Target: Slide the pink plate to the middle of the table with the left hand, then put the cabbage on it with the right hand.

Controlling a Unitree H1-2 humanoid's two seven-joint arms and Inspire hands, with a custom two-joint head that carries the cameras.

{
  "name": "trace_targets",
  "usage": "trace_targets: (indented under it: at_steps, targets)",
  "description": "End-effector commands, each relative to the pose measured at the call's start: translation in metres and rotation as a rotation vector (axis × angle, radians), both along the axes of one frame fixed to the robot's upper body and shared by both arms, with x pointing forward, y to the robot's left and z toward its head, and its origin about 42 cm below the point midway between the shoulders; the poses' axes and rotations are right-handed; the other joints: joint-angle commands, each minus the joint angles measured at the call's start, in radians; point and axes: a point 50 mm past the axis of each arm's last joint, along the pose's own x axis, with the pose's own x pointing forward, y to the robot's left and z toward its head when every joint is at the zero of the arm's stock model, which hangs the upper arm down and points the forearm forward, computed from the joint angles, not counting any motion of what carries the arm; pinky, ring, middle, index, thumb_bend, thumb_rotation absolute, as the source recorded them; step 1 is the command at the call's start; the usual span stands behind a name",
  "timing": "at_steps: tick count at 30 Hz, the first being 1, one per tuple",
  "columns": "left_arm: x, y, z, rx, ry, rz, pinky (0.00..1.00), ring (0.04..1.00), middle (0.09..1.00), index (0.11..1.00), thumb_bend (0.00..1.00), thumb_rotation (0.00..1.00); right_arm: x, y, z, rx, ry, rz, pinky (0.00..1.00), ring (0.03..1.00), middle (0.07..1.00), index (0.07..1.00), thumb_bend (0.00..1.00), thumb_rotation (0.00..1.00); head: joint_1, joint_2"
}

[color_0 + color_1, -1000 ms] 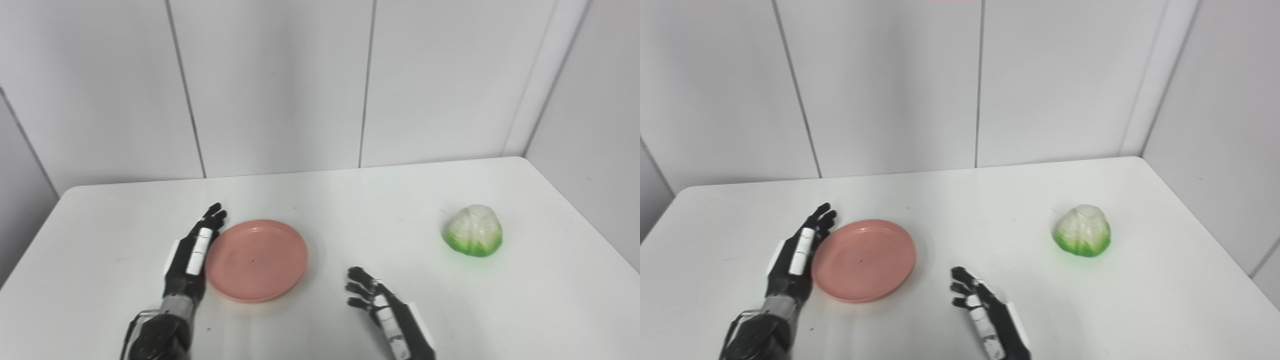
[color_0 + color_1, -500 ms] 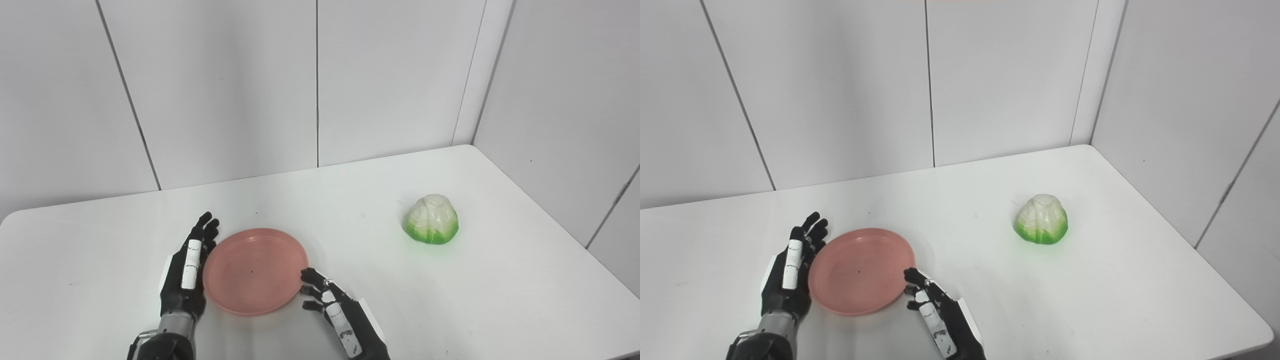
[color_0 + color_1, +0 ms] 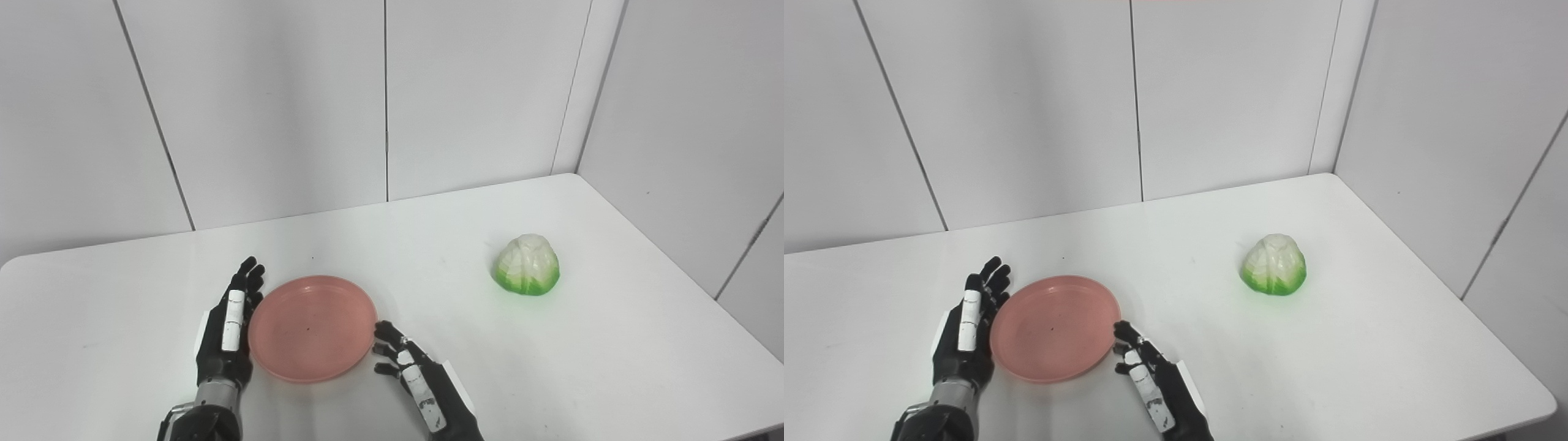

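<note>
A pink plate [image 3: 312, 327] lies flat on the white table [image 3: 429, 233], left of the middle. My left hand [image 3: 228, 324] stands on edge with straight fingers against the plate's left rim, open and holding nothing. My right hand [image 3: 411, 377] rests just off the plate's right front rim, fingers spread, open and empty. The cabbage [image 3: 527, 273], white on top and green at the base, sits alone far to the right, well beyond the right hand.
White wall panels [image 3: 275, 104] rise behind the table and along its right side [image 3: 686, 122]. The table's right edge [image 3: 674, 245] runs close past the cabbage; its front right corner [image 3: 1543, 401] shows in the right eye view.
The camera swung right between one second ago and half a second ago. My right hand now lies beside the plate's right rim instead of well apart. The left hand stays at the left rim.
</note>
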Motion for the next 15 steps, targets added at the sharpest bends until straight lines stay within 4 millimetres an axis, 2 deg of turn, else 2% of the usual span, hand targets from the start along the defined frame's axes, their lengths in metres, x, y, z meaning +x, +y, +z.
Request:
trace_targets:
  at_steps: [1, 3, 6, 11, 15]
  targets:
    - [-0.008, -0.001, -0.017, -0.009, 0.084, 0.007, 1.0, 0.969, 0.92, 0.882, 0.93, 0.86, -0.009, 0.004, 0.01, 0.026, -0.081, -0.058, 0.81, 0.87, 0.909, 0.914, 0.77, 0.96, 0.001, -0.001]
    - [-0.008, 0.0, -0.018, -0.008, 0.085, 0.009, 1.0, 0.963, 0.92, 0.883, 0.92, 0.86, -0.011, 0.001, 0.014, -0.021, -0.152, -0.091, 0.81, 0.877, 0.92, 0.933, 0.75, 0.95, 0.002, 0.0]
    - [-0.008, -0.002, -0.02, -0.006, 0.09, 0.008, 0.98, 0.955, 0.918, 0.886, 0.93, 0.86, -0.013, -0.005, 0.025, -0.111, -0.255, -0.137, 0.82, 0.896, 0.945, 0.946, 0.77, 0.89, 0.001, 0.0]
    - [-0.008, -0.006, -0.023, -0.021, 0.104, 0.005, 0.98, 0.955, 0.918, 0.887, 0.93, 0.85, -0.014, -0.018, 0.049, -0.242, -0.36, -0.212, 0.85, 0.917, 0.952, 0.937, 0.82, 0.93, -0.004, -0.001]
    - [-0.007, -0.01, -0.026, -0.022, 0.108, -0.003, 0.97, 0.955, 0.911, 0.883, 0.94, 0.85, -0.017, -0.027, 0.073, -0.228, -0.381, -0.212, 0.89, 0.937, 0.958, 0.938, 0.88, 0.92, 0.0, -0.007]
